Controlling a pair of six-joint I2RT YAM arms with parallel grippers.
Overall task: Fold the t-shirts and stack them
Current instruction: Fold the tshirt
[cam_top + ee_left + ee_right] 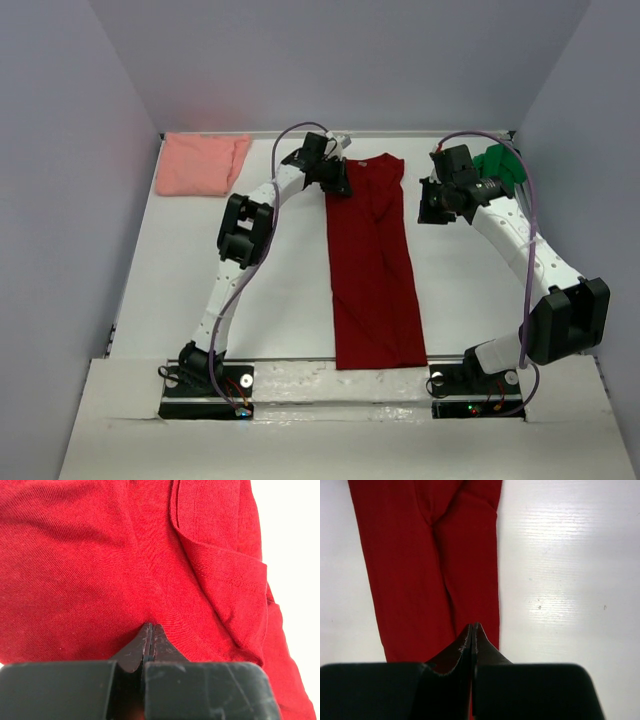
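Since the dark red t-shirt [372,270] is thin knit cloth, I judge it light, limp and not fragile. It will sag and drag if lifted by one point, and layers may slide over each other. It lies mid-table [290,290] as a long narrow strip with its sides folded in. The long axis runs near to far, tilted a touch. The straight hem is at the near end, close to my bases. The far end looks like the shoulder and collar end, going by the folded-in sleeve flap in the left wrist view.

Best hold, I reckon, is the two corners of one short end, one per jaw. Each pinch should take all the layers, so the strip folds over evenly along its length. A single mid-edge pinch would bunch it.

My left gripper [151,626] is clenched tight, tips right at the cloth by the far left corner. I cannot tell whether a fold is caught between them. My right gripper [472,626] is also clenched, with nothing visibly held. It sits just off the strip's right edge toward the far end, apart from the cloth in the top view.

The pale pink t-shirt [200,165] is in the far left corner. The green t-shirt [500,165] is bunched in the far right corner, behind my right wrist. Both are well apart from the red one.
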